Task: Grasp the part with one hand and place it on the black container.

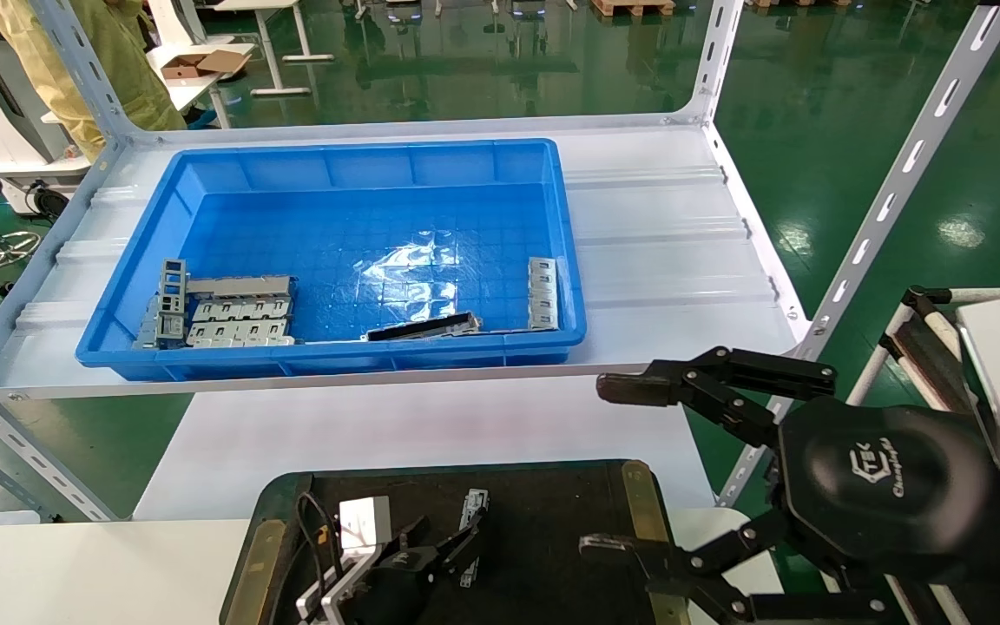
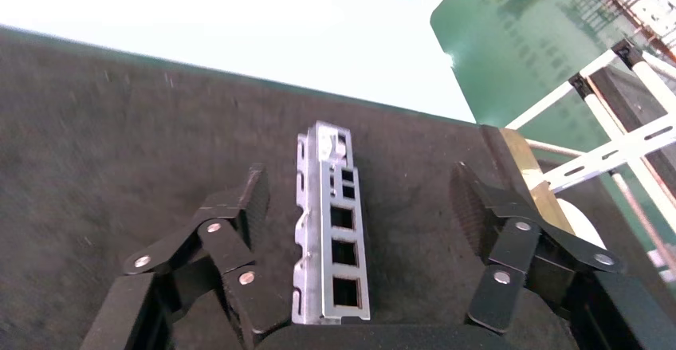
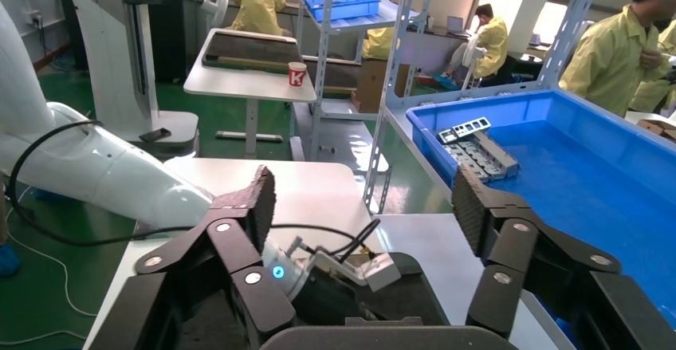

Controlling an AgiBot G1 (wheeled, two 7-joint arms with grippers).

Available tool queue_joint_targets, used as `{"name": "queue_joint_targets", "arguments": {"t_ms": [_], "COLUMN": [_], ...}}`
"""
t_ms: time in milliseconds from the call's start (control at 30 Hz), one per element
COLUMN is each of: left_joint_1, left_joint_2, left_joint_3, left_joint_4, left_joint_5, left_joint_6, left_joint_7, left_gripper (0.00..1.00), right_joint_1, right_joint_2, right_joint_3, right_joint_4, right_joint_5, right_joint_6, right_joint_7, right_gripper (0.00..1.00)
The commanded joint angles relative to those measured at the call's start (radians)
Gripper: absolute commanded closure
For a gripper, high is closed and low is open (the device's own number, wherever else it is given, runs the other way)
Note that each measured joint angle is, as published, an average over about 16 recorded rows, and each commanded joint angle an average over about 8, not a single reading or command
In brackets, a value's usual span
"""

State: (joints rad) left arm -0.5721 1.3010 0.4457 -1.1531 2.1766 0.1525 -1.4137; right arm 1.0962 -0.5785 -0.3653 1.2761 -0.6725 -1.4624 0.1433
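The part [image 2: 331, 230], a slim silver bar with square windows, lies flat on the black container [image 2: 119, 127]. My left gripper [image 2: 359, 206] is open around it, one finger on each side, neither touching it. In the head view the part [image 1: 472, 512] and left gripper [image 1: 448, 540] are low over the container [image 1: 552, 521] at the bottom centre. My right gripper [image 1: 621, 467] is open and empty, held in the air past the container's right edge; it also shows in the right wrist view [image 3: 364, 198].
A deep blue bin [image 1: 344, 356] stands on the white shelf [image 1: 665, 226] behind. It holds grey stamped plates [image 1: 240, 317], a dark strip [image 1: 422, 328] and another silver bar [image 1: 542, 293]. Slotted shelf posts [image 1: 891, 200] rise at the right.
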Motion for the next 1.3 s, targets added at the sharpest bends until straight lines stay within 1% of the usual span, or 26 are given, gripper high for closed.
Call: {"name": "queue_joint_targets", "arguments": {"t_ms": [33,300,367,467,633,767,933,1067,1300], "left_joint_1": [0.012,0.076,0.084,0.086,0.073,0.052,0.016,-0.021,-0.094], "left_joint_2": [-0.012,-0.079,-0.103,-0.151,-0.260,-0.348,-0.439,-0.489,-0.539], "left_joint_3": [-0.012,-0.092,-0.094,-0.076,-0.008,0.062,0.157,0.231,0.346], "left_joint_4": [-0.032,-0.171,-0.192,-0.203,-0.208,-0.210,-0.212,-0.213,-0.216], "left_joint_5": [0.021,0.141,0.153,0.141,0.059,-0.031,-0.124,-0.181,-0.247], "left_joint_6": [0.008,0.112,0.123,0.117,0.077,0.041,-0.004,-0.042,-0.114], "left_joint_7": [0.006,0.020,0.030,0.053,0.097,0.127,0.174,0.210,0.240], "left_gripper": [0.00,0.00,0.00,0.00,0.00,0.00,0.00,0.00,0.00], "right_joint_1": [0.000,0.000,0.000,0.000,0.000,0.000,0.000,0.000,0.000], "right_joint_2": [0.000,0.000,0.000,0.000,0.000,0.000,0.000,0.000,0.000], "right_joint_3": [0.000,0.000,0.000,0.000,0.000,0.000,0.000,0.000,-0.001], "right_joint_4": [0.000,0.000,0.000,0.000,0.000,0.000,0.000,0.000,0.000], "right_joint_5": [0.000,0.000,0.000,0.000,0.000,0.000,0.000,0.000,0.000], "right_joint_6": [0.000,0.000,0.000,0.000,0.000,0.000,0.000,0.000,0.000], "right_joint_7": [0.000,0.000,0.000,0.000,0.000,0.000,0.000,0.000,0.000], "right_gripper": [0.00,0.00,0.00,0.00,0.00,0.00,0.00,0.00,0.00]}}
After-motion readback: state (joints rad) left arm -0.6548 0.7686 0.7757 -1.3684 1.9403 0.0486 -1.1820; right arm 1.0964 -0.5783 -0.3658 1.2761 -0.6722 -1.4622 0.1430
